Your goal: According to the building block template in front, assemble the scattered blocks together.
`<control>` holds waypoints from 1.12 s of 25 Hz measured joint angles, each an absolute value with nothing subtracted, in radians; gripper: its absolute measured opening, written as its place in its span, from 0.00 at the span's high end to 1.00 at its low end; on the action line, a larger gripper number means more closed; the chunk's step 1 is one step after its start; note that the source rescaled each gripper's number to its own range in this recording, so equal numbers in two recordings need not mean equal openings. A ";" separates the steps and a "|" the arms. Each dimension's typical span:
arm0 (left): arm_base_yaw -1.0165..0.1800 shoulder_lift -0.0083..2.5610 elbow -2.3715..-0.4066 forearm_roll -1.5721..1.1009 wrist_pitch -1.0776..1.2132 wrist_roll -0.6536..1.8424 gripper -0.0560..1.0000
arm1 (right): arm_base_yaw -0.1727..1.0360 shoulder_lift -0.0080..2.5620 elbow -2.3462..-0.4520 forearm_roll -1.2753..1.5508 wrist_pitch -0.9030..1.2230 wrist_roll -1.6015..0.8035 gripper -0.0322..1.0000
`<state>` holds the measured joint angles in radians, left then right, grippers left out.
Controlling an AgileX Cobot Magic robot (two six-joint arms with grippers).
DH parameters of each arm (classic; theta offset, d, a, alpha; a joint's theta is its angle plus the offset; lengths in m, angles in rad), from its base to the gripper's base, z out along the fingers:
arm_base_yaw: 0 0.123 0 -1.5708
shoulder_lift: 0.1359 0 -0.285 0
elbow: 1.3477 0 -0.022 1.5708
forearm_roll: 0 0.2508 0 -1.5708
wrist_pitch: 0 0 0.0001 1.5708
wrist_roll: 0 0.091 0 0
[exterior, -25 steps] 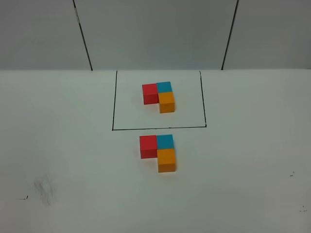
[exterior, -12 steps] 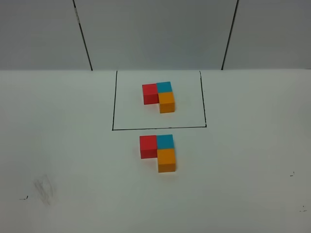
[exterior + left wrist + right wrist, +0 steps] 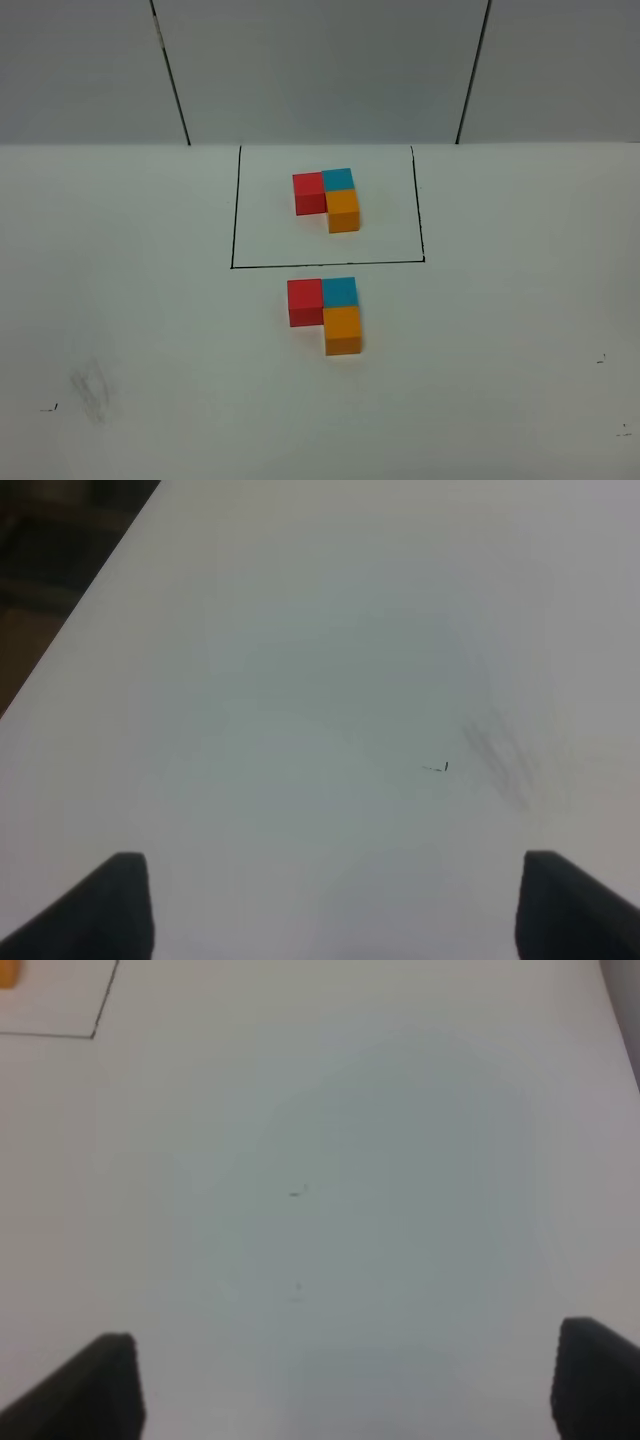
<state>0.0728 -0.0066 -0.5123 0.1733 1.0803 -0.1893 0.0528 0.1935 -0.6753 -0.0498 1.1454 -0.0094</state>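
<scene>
In the exterior high view the building block template (image 3: pixel 328 200) lies inside a thin black rectangle (image 3: pixel 232 220): red, teal-blue and orange cubes joined in an L. Just in front of that frame sit the unframed blocks, pressed together in the same L: red block (image 3: pixel 304 302), teal-blue block (image 3: pixel 340 292), orange block (image 3: pixel 343 331). Neither gripper shows in that view. My left gripper (image 3: pixel 340 910) stands open over bare white table. My right gripper (image 3: pixel 345 1385) is open too, with nothing between its fingers; a corner of the black rectangle (image 3: pixel 95 1035) and a sliver of the template's orange cube (image 3: pixel 8 972) show far off.
A grey smudge (image 3: pixel 90 385) and small pen marks (image 3: pixel 48 407) mark the table's front left; the smudge (image 3: pixel 500 755) also lies beyond the left gripper. The table's left edge (image 3: pixel 80 610) drops to a dark floor. A grey wall stands behind.
</scene>
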 joint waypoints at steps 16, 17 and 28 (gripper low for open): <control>0.073 -0.007 -0.512 0.173 1.080 -0.189 0.25 | -0.010 0.054 -0.524 -0.021 1.102 -0.025 0.21; 0.073 -0.007 -0.512 0.173 1.080 -0.189 0.25 | -0.010 0.054 -0.511 -0.021 1.096 -0.025 0.21; 0.073 -0.007 -0.512 0.173 1.080 -0.189 0.25 | -0.010 0.054 -0.501 -0.014 1.076 -0.028 0.21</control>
